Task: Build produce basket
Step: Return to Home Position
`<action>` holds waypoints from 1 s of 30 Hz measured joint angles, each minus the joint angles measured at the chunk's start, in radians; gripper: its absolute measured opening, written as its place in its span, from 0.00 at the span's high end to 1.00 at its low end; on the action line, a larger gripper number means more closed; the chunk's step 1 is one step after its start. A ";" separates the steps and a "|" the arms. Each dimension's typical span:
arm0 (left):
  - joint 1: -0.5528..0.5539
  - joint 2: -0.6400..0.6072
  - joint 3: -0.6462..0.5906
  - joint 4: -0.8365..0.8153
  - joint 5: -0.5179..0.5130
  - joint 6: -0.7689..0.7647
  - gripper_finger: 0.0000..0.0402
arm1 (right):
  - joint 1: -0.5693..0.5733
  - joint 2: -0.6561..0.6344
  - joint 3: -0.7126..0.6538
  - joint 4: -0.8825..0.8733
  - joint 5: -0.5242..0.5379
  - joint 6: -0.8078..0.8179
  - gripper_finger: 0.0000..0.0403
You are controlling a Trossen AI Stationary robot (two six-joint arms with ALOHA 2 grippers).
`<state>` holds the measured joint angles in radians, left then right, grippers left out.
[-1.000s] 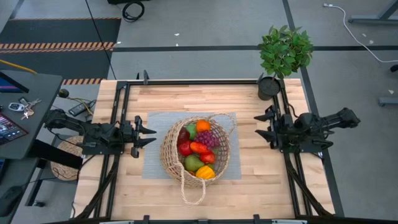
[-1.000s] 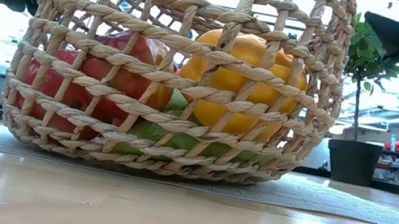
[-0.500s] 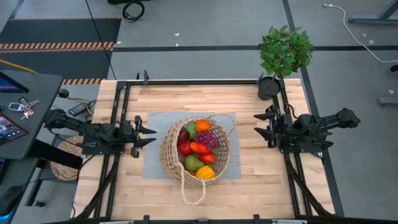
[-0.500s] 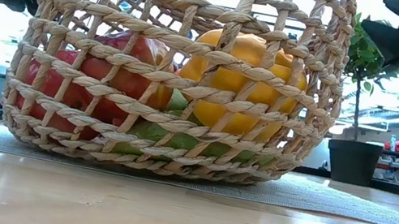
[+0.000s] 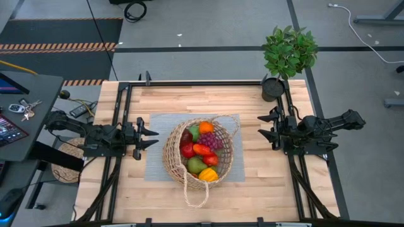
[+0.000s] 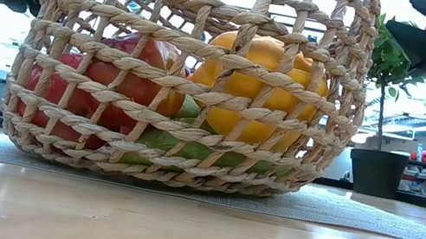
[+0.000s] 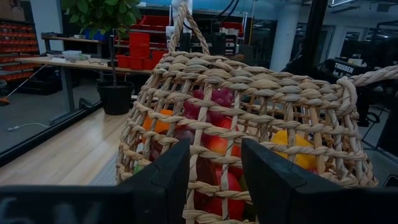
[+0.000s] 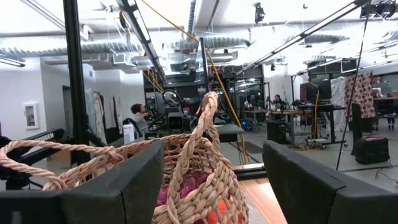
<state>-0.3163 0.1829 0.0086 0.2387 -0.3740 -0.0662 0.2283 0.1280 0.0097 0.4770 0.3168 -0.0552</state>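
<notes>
The wicker basket (image 5: 169,155) stands by its bottom on a grey mat (image 5: 158,165) at the table's middle. The produce (image 5: 201,150) lies inside it: red, green, orange and yellow pieces and purple grapes (image 5: 210,140). Through the weave the low view shows a yellow piece (image 6: 259,79) and a red piece (image 6: 115,76). One looped handle (image 5: 196,192) sticks out in the air toward the near edge. My left gripper (image 5: 151,136) hovers left of the basket, level, open by a narrow gap (image 7: 215,149). My right gripper (image 5: 264,130) hovers to its right, open (image 8: 213,152). Neither touches anything.
A potted plant (image 5: 289,52) stands at the table's far right corner. Black rails (image 5: 120,126) run along the table's left and right sides. Bare wood lies at the near and far edges. A desk with keys (image 5: 25,108) stands off the table's left.
My right gripper has tipped its fingers down a little while staying in place. The basket, the produce and my left gripper have kept still.
</notes>
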 joint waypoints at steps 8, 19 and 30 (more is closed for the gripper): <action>0.000 0.000 0.000 0.000 0.000 0.000 0.63 | 0.000 0.000 0.000 0.000 0.000 0.000 0.32; 0.000 0.000 0.000 0.000 0.000 0.000 0.62 | 0.000 0.000 0.000 0.000 0.000 0.000 0.32; 0.000 0.000 0.000 0.000 0.000 0.000 0.63 | 0.000 0.000 0.001 0.000 0.000 0.000 0.32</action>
<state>-0.3163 0.1829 0.0086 0.2386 -0.3740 -0.0662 0.2286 0.1280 0.0104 0.4767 0.3164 -0.0554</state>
